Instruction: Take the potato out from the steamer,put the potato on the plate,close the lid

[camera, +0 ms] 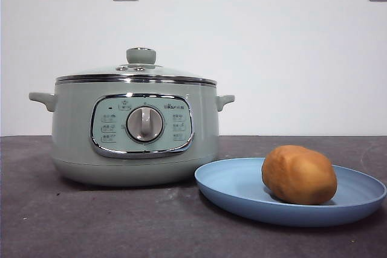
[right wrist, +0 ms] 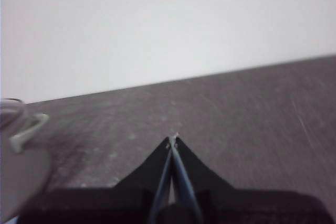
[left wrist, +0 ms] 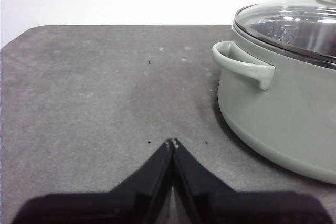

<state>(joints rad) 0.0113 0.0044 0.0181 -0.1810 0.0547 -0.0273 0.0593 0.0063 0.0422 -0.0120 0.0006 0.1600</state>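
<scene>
The potato (camera: 299, 174) lay on the plate (camera: 242, 194), well apart from both pincers and out of either wrist view. It was a smooth orange-brown oval with a paler tan patch. The pale blue plate sat on the grey desk (camera: 91, 222), just beside the steamer (camera: 78, 143), whose lid (camera: 136, 72) was on. The left pincer (left wrist: 172, 141) hovered closed and empty near the steamer's handle (left wrist: 241, 66); the right pincer (right wrist: 174, 139) hovered closed and empty over bare desk
</scene>
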